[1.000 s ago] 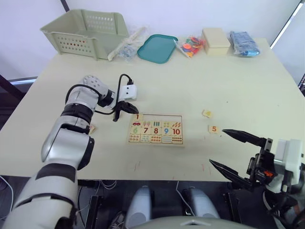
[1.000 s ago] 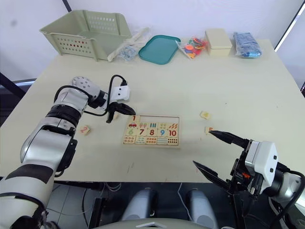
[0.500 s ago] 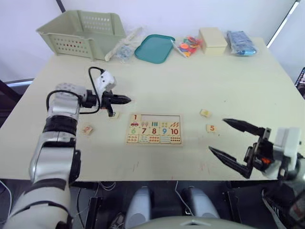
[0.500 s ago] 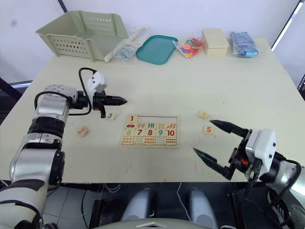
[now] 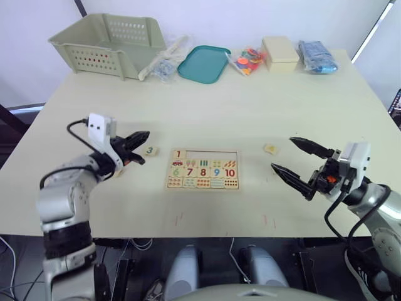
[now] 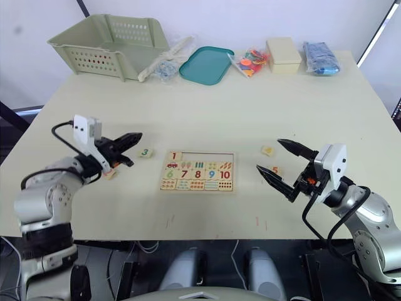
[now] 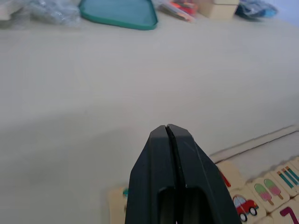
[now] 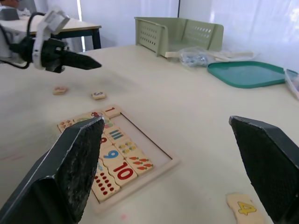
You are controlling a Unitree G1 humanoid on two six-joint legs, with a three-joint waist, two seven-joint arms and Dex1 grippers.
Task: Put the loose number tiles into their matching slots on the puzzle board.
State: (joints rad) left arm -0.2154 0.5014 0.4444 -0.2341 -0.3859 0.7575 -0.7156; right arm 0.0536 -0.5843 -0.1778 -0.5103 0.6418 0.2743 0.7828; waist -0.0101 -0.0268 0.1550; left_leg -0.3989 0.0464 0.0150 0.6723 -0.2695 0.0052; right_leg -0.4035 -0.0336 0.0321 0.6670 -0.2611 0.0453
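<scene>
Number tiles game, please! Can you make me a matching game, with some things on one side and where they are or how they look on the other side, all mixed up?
Things:
1. tile 1
2. tile 3
3. tile 4
4. right tool

Places or states:
A. on the table, to the right of the puzzle board
B. open wide
C. in a slot at the board's far left corner
D. on the table, to the left of the board

Pairs: 1-C, 2-D, 3-A, 4-B
</scene>
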